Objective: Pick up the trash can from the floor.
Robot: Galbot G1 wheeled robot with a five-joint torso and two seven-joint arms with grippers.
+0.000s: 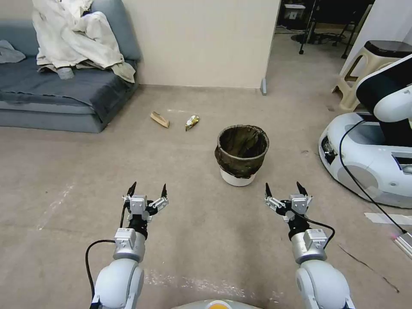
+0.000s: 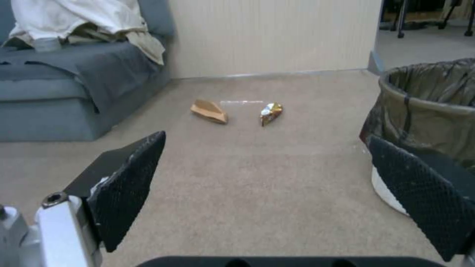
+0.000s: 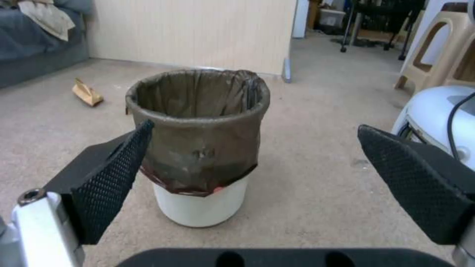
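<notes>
The trash can (image 1: 241,154) is a small round white bin with a dark brown bag folded over its rim. It stands upright on the beige floor (image 1: 193,214), ahead of me and a little right of centre. My right gripper (image 1: 283,190) hovers open, near and slightly right of the can, nothing between its fingers. In the right wrist view the trash can (image 3: 200,148) stands ahead between the spread pads (image 3: 114,181). My left gripper (image 1: 147,190) is open too, well left of the can; its wrist view catches the trash can (image 2: 435,126) at the edge.
Two bits of litter lie beyond the can: a brown paper piece (image 1: 159,119) and a shiny wrapper (image 1: 192,122). A grey sofa (image 1: 60,98) with cloths stands far left. Another white robot base (image 1: 369,154) and a beige stool (image 1: 365,73) stand on the right.
</notes>
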